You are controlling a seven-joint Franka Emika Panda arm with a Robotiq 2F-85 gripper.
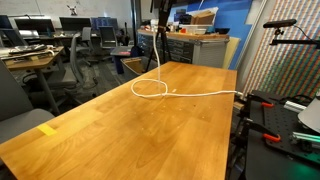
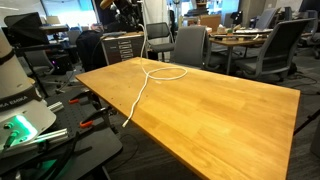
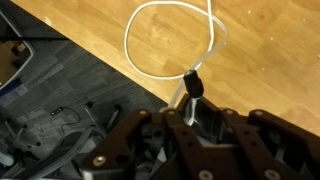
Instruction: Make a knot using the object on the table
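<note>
Black Robotiq gripper [image 3: 195, 105] clenched on the long thin white flexible cord [image 3: 214, 35] just behind its dark plug end [image 3: 193, 80]. The cord's loop lies at 11 o'clock on the light-brown wooden plank table [image 3: 270, 60]. Its free length [image 1: 205, 94] trails toward 3 o'clock in an exterior view.

Office chairs [image 2: 190, 45], grey carpet [image 2: 150, 160]

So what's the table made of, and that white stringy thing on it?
The table looks like wood planks, light brown with a smooth, slightly shiny finish; grain lines show. The cord looks coated in white plastic or rubber, smooth and bendy, since it curls into a loop. Its dark plug is probably hard plastic.
</note>
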